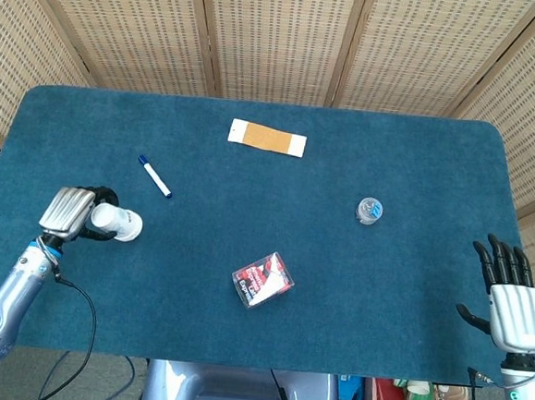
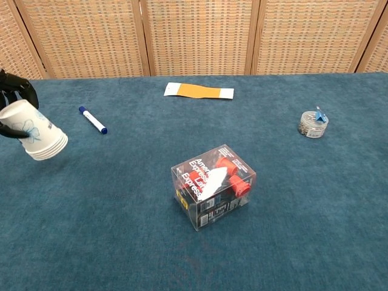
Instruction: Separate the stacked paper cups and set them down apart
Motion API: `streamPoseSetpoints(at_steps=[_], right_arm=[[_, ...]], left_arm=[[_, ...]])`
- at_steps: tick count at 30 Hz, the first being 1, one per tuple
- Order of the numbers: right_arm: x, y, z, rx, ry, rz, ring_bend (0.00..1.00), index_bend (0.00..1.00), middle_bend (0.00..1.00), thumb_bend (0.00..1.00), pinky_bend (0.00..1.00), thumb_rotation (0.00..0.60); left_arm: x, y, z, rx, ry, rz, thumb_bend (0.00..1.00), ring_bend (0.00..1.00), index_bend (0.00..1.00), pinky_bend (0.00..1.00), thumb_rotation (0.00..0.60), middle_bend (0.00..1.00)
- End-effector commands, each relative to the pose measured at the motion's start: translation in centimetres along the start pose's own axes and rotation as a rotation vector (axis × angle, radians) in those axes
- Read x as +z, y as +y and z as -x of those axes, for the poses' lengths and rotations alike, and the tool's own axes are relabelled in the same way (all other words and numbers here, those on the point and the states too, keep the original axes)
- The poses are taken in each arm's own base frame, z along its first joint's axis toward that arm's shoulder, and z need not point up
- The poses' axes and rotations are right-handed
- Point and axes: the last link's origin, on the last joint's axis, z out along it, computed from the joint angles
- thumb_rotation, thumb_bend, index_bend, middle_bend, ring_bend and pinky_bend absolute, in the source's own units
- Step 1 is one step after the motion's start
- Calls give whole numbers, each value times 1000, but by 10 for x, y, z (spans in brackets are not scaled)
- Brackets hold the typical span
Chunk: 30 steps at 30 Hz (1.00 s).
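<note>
A stack of white paper cups point(image 1: 117, 222) point(image 2: 35, 134) with a blue flower print is lifted off the blue table at the left and tilted, rims toward the right. My left hand point(image 1: 70, 212) point(image 2: 12, 97) grips the stack around its closed end, fingers curled about it. Only the dark fingers show at the chest view's left edge. My right hand point(image 1: 513, 298) hangs past the table's right front corner with fingers spread and nothing in it; the chest view does not show it.
A blue-capped marker point(image 1: 155, 176) lies just beyond the cups. A clear box with red contents point(image 1: 262, 279) sits at the front middle, a small clear jar point(image 1: 369, 211) at the right, and an orange-and-white strip point(image 1: 267, 138) at the back.
</note>
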Motion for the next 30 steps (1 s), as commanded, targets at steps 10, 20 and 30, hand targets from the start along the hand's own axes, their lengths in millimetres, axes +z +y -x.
streamPoseSetpoints(at_steps=[10, 20, 30], right_arm=[[49, -33, -3, -8, 197, -502, 0, 210, 27, 0, 0, 600], [95, -75, -12, -62, 278, -751, 0, 285, 54, 0, 0, 600], [115, -101, -20, -91, 295, -826, 0, 355, 79, 104, 0, 600]], left_arm=[[36, 94, -19, -986, -149, 177, 118, 478, 497, 482, 600, 492], [85, 193, 28, -1120, -378, 243, 119, 489, 497, 486, 600, 495], [99, 240, 46, -1198, -449, 256, 120, 490, 497, 487, 600, 495]])
